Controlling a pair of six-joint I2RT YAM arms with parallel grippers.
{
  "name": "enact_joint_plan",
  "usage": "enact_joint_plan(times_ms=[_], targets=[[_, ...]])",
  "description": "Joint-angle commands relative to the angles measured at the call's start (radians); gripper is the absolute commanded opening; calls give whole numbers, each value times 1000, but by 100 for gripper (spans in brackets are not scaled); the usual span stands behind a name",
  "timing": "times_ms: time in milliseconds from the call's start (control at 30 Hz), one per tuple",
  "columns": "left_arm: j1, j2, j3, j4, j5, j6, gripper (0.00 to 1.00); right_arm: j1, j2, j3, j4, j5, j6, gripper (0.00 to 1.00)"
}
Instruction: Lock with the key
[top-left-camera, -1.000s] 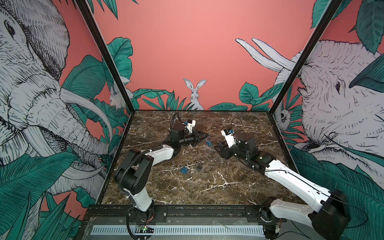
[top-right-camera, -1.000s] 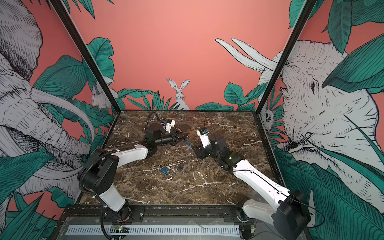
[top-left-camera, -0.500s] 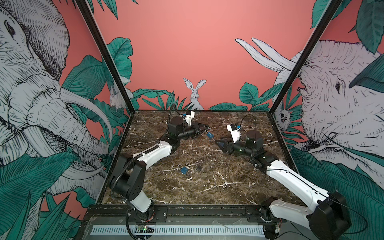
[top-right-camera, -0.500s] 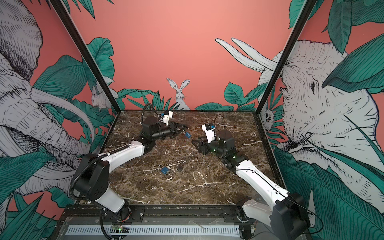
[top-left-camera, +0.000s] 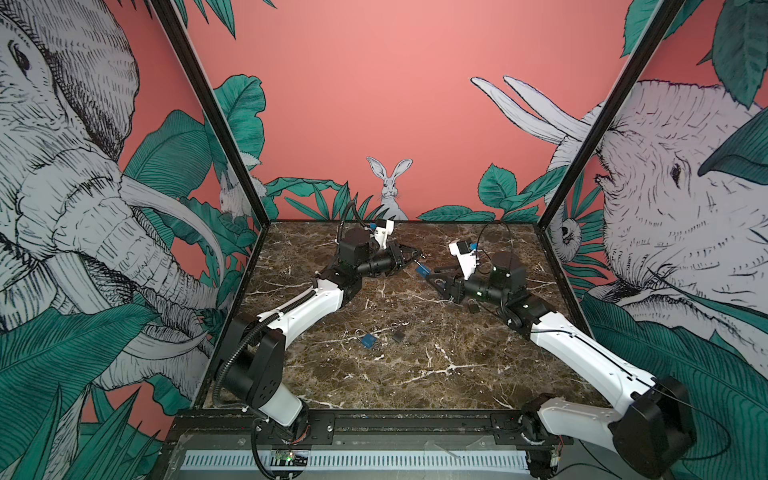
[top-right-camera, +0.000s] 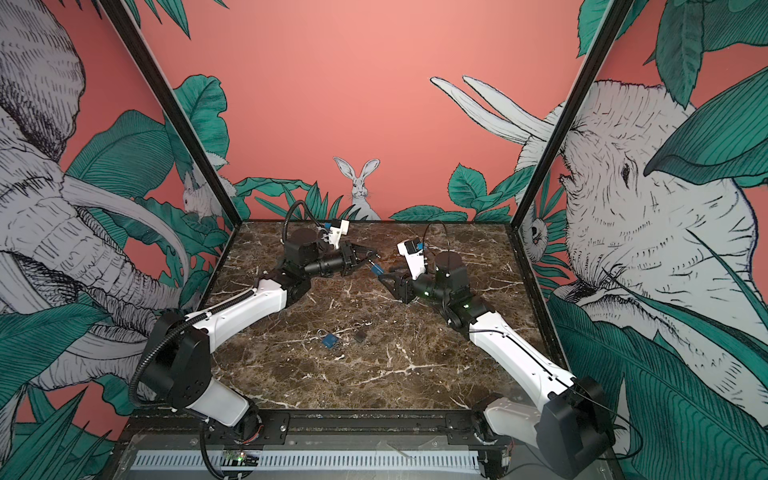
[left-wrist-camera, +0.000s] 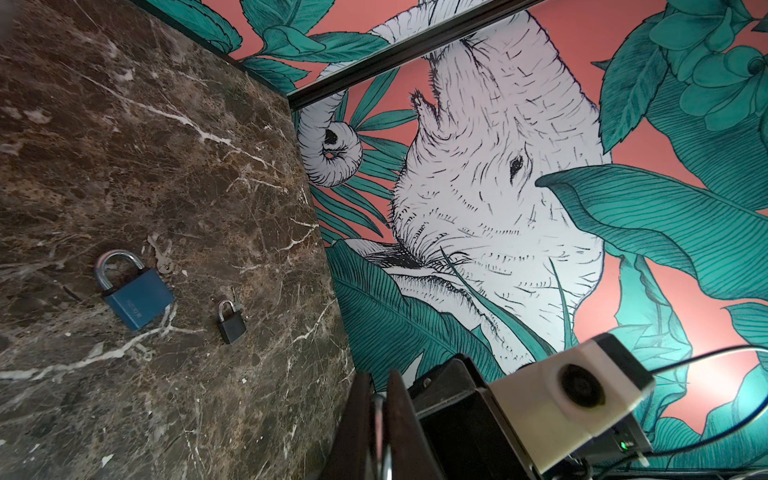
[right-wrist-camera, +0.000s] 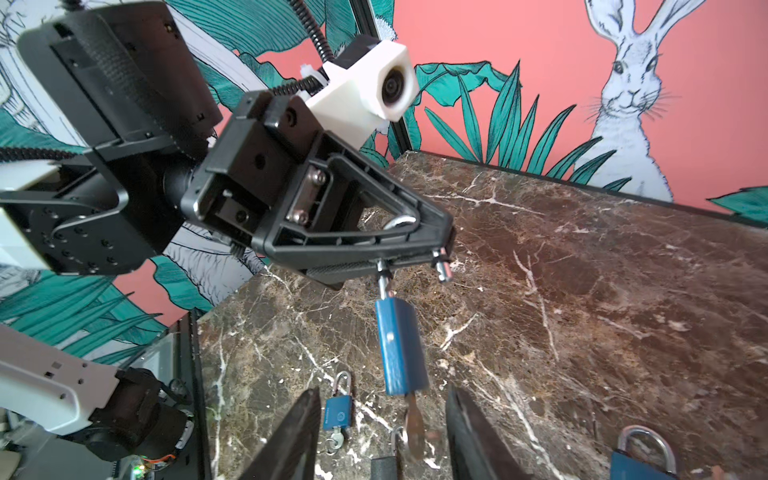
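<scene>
Padlock (right-wrist-camera: 401, 349) hangs open from your clenched left gripper (right-wrist-camera: 415, 254); your right gripper (right-wrist-camera: 384, 438) gapes around the inserted key (right-wrist-camera: 414, 422); locking remains.

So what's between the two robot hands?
A blue padlock, hung by its shackle from the left gripper, its key reaching between the fingers of the right gripper. The right wrist view shows it.

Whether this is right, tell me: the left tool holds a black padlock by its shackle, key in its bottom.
Wrong colour: the padlock that the left tool holds by its shackle is blue, as the right wrist view shows. The key does sit in its bottom.
</scene>
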Motion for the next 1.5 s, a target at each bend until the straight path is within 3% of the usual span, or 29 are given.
enact_joint_plan(times_ms=[0, 233, 667, 800, 967, 1200, 1233, 1300, 1333, 1467], targets=[[-9, -12, 55, 20, 20, -8, 0, 1, 21, 29, 7, -25, -13, 40], [-17, -5, 69, 18, 29, -6, 0, 6, 41, 40, 13, -16, -17, 31], [-39, 15, 69, 44, 30, -29, 0, 11, 45, 50, 13, 18, -18, 31], [-42, 19, 72, 50, 31, -34, 0, 11, 47, 54, 13, 23, -19, 23], [-44, 21, 69, 61, 31, -42, 0, 11, 49, 53, 7, 38, -17, 0], [-41, -19, 44, 37, -45, 16, 0, 10, 37, 67, -59, 60, -29, 0], [-38, -30, 47, 0, -60, 44, 3, 10, 32, 71, -75, 57, -32, 0], [-25, -57, 55, -89, -89, 129, 28, 11, 25, 82, -110, 52, -45, 0], [-16, -76, 60, -151, -129, 181, 36, 11, 22, 91, -134, 45, -53, 0], [18, -153, 65, -358, -234, 359, 40, 11, 14, 120, -201, 7, -72, 0]])
